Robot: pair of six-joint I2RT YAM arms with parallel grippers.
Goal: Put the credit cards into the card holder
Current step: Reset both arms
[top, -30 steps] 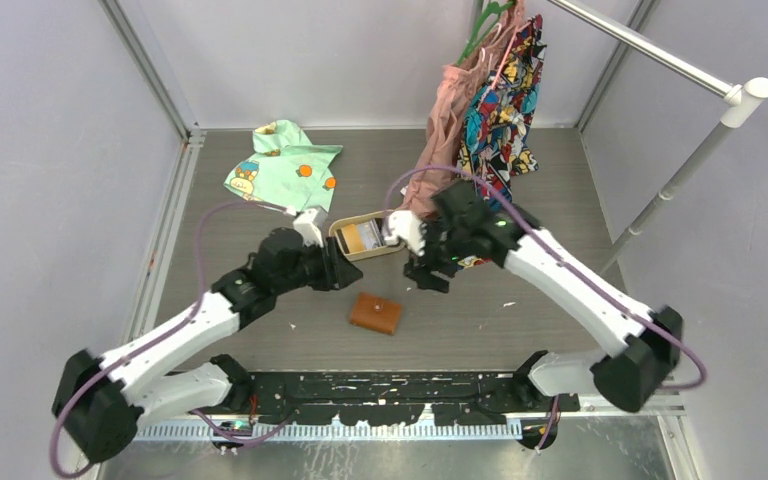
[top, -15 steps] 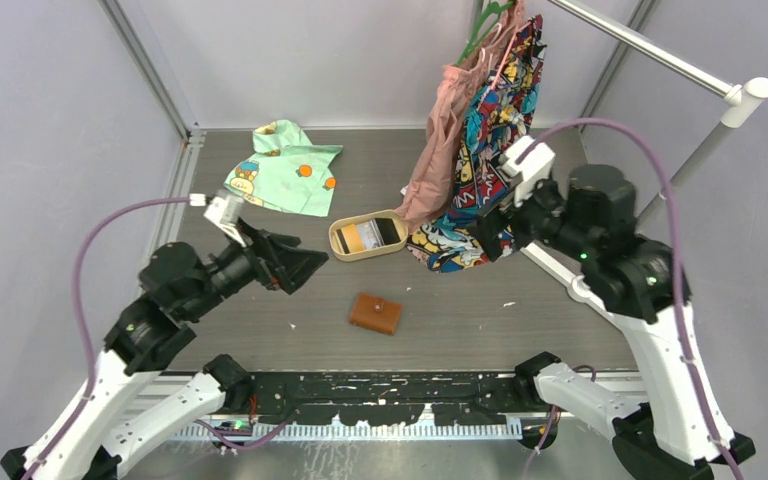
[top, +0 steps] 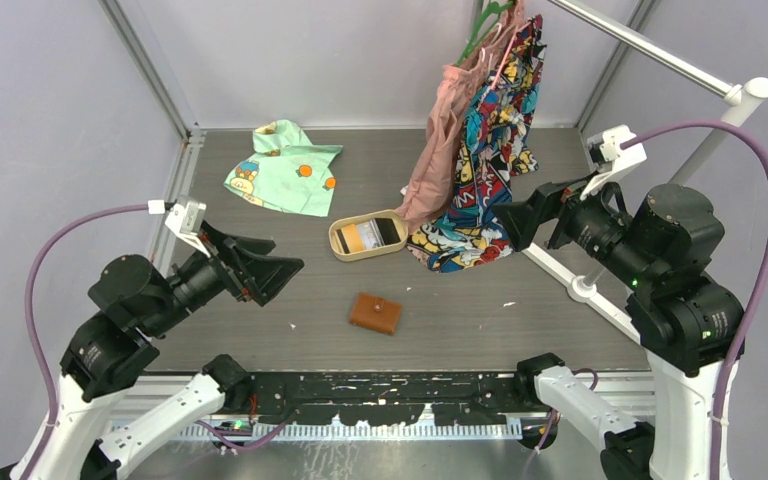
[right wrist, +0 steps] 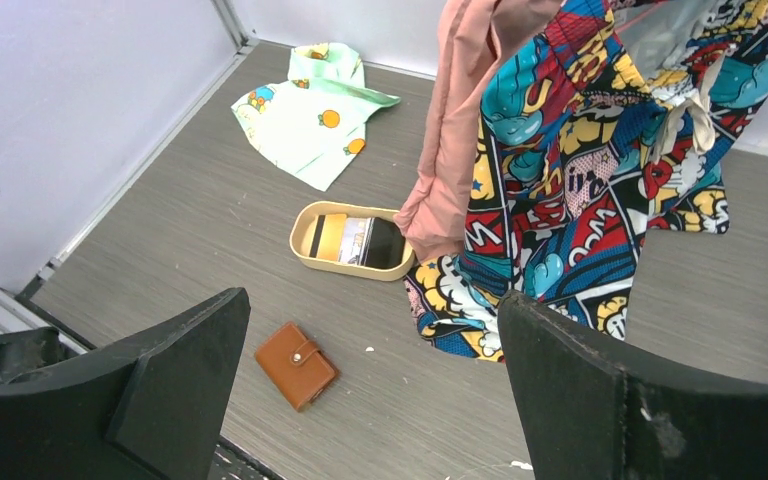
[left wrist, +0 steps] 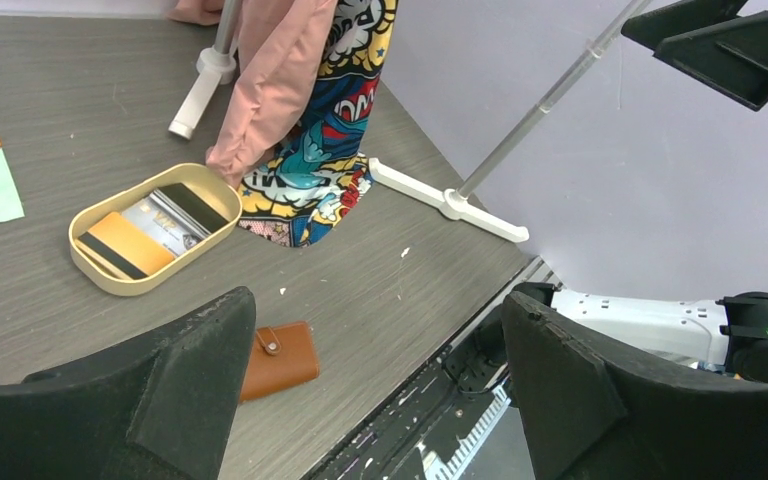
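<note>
On the table (top: 520, 330), near its front edge, I find the card holder (top: 375, 313) lying closed. The credit cards (top: 365, 235) sit in the tray (top: 336, 241) beyond it. Left gripper (top: 285, 256) and right gripper (top: 532, 224) hang raised, fingers spread wide, holding nothing.

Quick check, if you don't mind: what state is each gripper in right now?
Left gripper: open, holding nothing.
Right gripper: open, holding nothing.
</note>
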